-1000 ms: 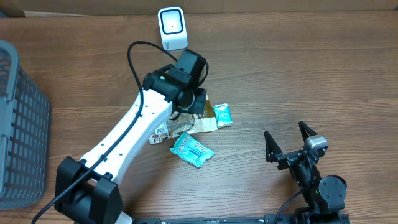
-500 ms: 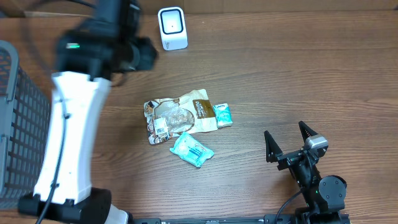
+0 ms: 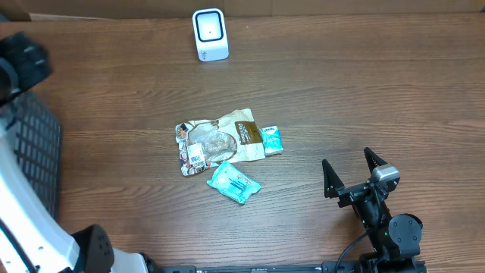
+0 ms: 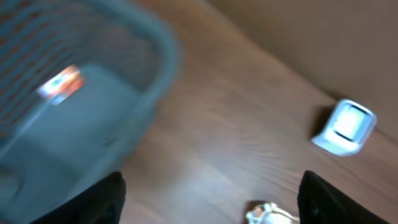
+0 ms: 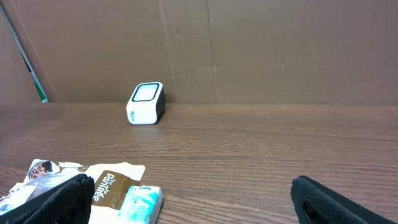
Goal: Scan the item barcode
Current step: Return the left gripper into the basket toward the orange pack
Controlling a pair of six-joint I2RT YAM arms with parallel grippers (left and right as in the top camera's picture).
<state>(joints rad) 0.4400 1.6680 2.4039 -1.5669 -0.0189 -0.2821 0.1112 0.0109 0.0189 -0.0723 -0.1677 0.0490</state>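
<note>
- We read the left gripper [image 4: 211,208] as released: its own wrist view shows the two dark fingers wide apart with nothing between them, hanging above the basket [image 4: 155,56] at the left edge of the worktop [image 3: 341,91]
- The right gripper [image 3: 350,168] is spread wide and empty too, near the front right corner and well apart from the goods (out of the other arm's way, we judge)
- The things to scan lie flat in a cluster mid-worktop: a snack pouch [image 3: 220,142] with a white label patch facing up, a small teal packet [image 3: 270,139] just beside its right end, and a larger teal packet [image 3: 233,183] just below it
- The scanner [image 3: 210,33] stands at the back edge, so we judge a barcode must be carried there and turned toward it
- Only the left wrist view looks into the basket, where a pale-and-orange thing [image 4: 61,84] lies, too blurred to name; overhead, the arm covers most of the basket; the right wrist view shows the scanner's slanted face
</note>
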